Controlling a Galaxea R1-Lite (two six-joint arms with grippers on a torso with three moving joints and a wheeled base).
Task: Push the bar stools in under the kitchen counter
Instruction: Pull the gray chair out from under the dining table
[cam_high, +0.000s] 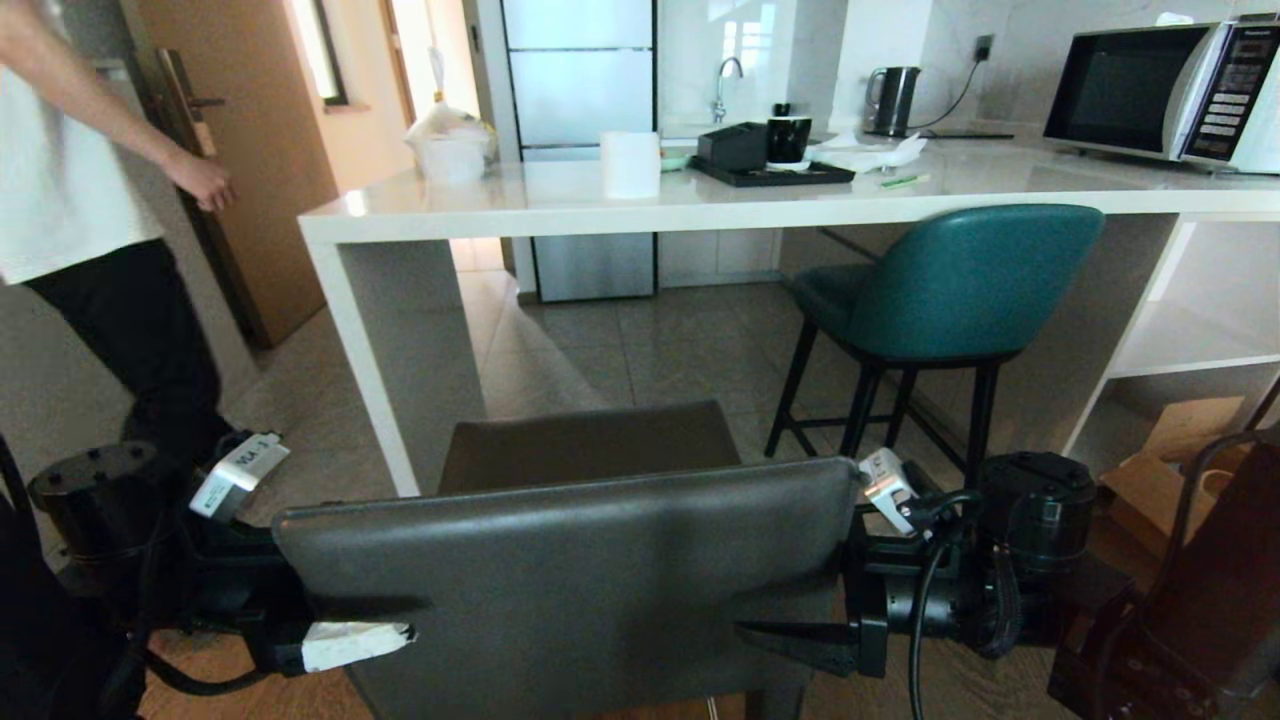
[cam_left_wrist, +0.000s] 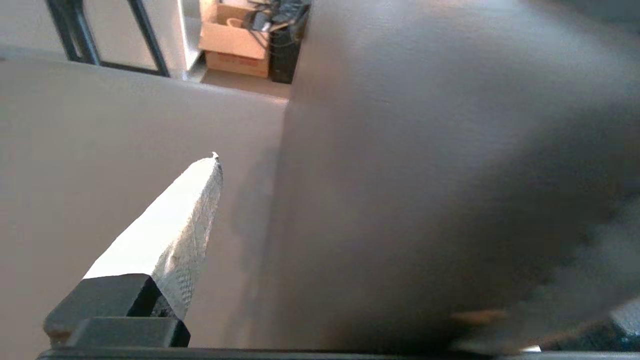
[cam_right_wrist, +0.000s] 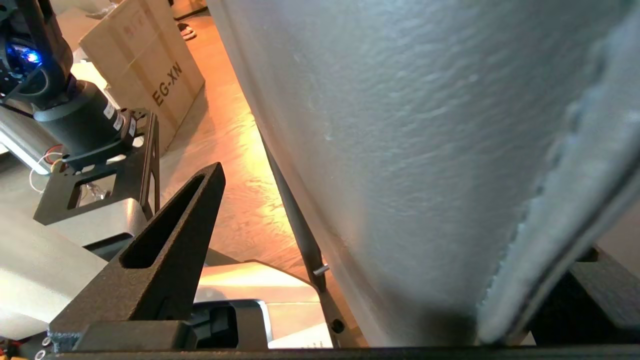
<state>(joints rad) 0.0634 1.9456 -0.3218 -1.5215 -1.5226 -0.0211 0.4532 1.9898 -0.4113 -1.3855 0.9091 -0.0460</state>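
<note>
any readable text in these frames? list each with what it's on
"EG-XN": printed on the side of the cardboard box on the floor, right wrist view.
Brand name at the top of the microwave control panel: too blurred to read, as are its button labels.
White tag on the left arm: has characters, not legible.
Cardboard box in the left wrist view: reddish print, too small to read.

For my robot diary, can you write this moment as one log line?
grey stool: not under counter | left end effector, right end effector: open, straddling backrest | teal stool: tucked
</note>
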